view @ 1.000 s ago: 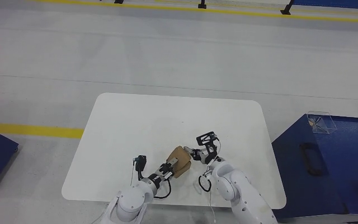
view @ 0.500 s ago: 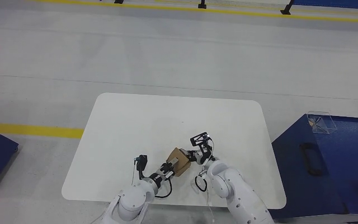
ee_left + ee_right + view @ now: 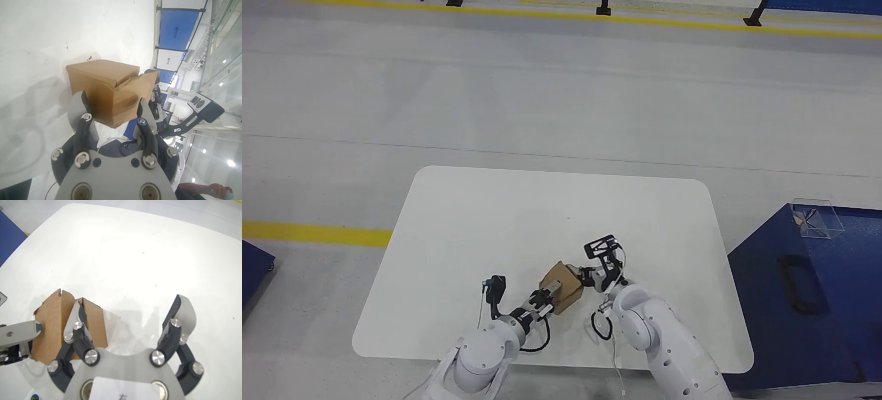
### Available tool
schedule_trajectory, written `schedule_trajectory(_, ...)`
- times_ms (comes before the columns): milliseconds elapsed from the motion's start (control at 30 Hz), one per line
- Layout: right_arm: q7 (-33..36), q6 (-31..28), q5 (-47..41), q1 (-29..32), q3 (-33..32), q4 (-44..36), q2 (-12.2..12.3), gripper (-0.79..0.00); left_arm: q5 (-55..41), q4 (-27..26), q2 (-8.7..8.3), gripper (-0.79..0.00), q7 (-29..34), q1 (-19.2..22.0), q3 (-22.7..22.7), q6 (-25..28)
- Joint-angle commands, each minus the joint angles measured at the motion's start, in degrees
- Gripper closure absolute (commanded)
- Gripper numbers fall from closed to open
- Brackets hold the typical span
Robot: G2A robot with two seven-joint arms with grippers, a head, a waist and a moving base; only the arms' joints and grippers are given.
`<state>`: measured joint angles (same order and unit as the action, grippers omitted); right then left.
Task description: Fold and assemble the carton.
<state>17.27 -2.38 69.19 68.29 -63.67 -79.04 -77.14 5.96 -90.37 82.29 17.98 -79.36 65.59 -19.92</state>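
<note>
Now the carton (image 3: 562, 285) sits near the front edge of the tabletop (image 3: 542, 205), between the two arms. The left gripper (image 3: 112, 96) has its fingers clamped across one corner, a finger on each adjoining face. The right gripper (image 3: 128, 300) is spread wide. One finger (image 3: 80, 311) lies against the carton's upper edge beside a raised flap (image 3: 56, 298), and the other is over bare tabletop.

The step looks like folding that flap in. To do it well, the left grip should brace firmly without crushing, since the cardboard at the held corner is already creased and frayed. The right finger should probably push with its flat side close to the fold line, slowly, so the flap bends at the crease and the carton does not twist out of the hold.
</note>
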Motion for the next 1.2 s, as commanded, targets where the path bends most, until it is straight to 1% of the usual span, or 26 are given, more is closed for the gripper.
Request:
schedule_trajectory(0, -0.2, -0.1, -0.1, 0.1, -0.4, 0.0, 0.0, -0.785, 0.1, 0.3, 0.01, -0.468, -0.3, 0.2, -0.2, -0.2)
schedule_trajectory(400, -0.2, -0.9, -0.4, 1.1, -1.6, -0.5, 0.2, -0.785, 0.0, 0.7, -0.13, -0.468, -0.8, 0.9, -0.4, -1.0)
schedule_trajectory(467, -0.2, -0.9, 0.0, 1.2, -1.6, -0.6, 0.3, -0.785, -0.1, 0.8, -0.14, -0.44, -0.8, 0.9, -0.5, -1.0)
schedule_trajectory(600, -0.7, -0.5, 0.6, 1.4, -2.0, -1.3, 0.3, -0.785, -0.4, 1.2, -0.1, -0.437, -1.0, 1.3, -0.9, -1.3)
schedule_trajectory(800, -4.3, 0.8, 1.7, 3.1, -3.8, -3.4, 0.6, -0.785, -0.9, 1.0, -0.02, -0.385, -1.7, 1.7, -1.3, -1.5)
schedule_trajectory(933, -3.2, 0.3, 1.0, 3.2, -4.7, -3.8, 0.7, -0.785, -1.2, 1.0, -0.05, -0.379, -1.8, 1.8, -1.3, -1.5)
schedule_trajectory(1167, -1.6, -1.1, 1.0, 2.1, -3.5, -1.9, 0.5, -0.785, -1.9, 1.6, 0.06, -0.372, -2.2, 2.4, -1.9, -1.3)
